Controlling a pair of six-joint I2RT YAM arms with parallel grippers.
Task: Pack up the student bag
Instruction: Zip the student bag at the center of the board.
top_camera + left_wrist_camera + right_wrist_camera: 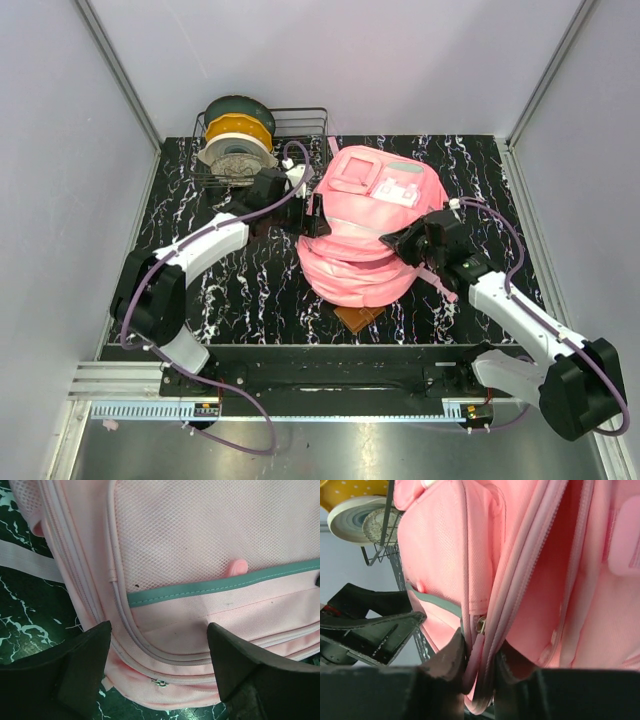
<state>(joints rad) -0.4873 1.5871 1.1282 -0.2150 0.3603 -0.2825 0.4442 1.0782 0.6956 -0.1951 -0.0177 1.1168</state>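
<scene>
L claw [159,666] is hanging spread wide, nothing gripped btwn its fingers [75,672]. The student bag [200,545] is lying just ahead of it, mesh side pocket w/ teal trim [220,583] facing the tips; can't tell if it's touching. R claw [476,666] is pinching the bag's zip seam, jaws pressed together on pink fabric, w/ the metal zip pull [480,625] sitting just above the tips. From the top view the bag [365,225] is resting btwn both claws on the black marbled table [250,290], L claw [305,212] at one side, R claw [398,240] at the opposite. Beyond the L claw a wire dish rack is holding plates and bowls. A brown flat thing [360,318] is poking out from under the bag, nearer the R claw.
</scene>
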